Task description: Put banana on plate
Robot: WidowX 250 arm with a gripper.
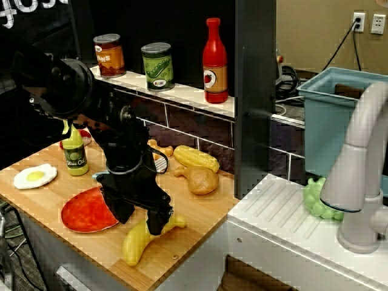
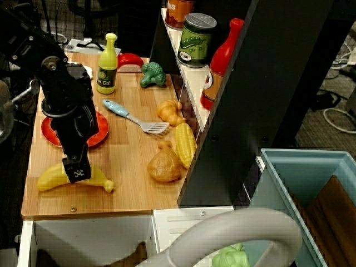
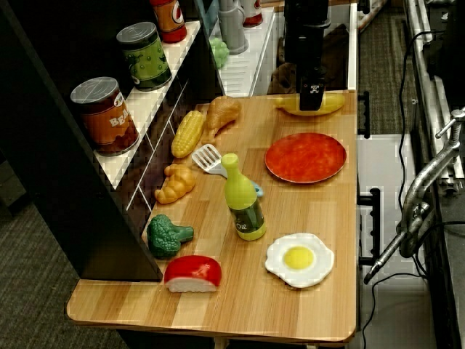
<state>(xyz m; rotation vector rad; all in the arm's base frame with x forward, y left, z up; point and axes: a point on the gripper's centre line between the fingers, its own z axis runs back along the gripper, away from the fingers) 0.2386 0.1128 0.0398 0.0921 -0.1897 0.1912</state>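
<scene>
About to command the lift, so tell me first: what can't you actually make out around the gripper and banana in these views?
- Grip: the gripper is down on the banana, but its own body hides the fingertips in all three views; closure unclear.
- Banana middle: covered by the gripper in the view from above and the far-end view.
- Plate: its right edge is behind the arm in the front view.
- Spatula: only its blue handle end and part of its slotted head show beside the arm there.
</scene>
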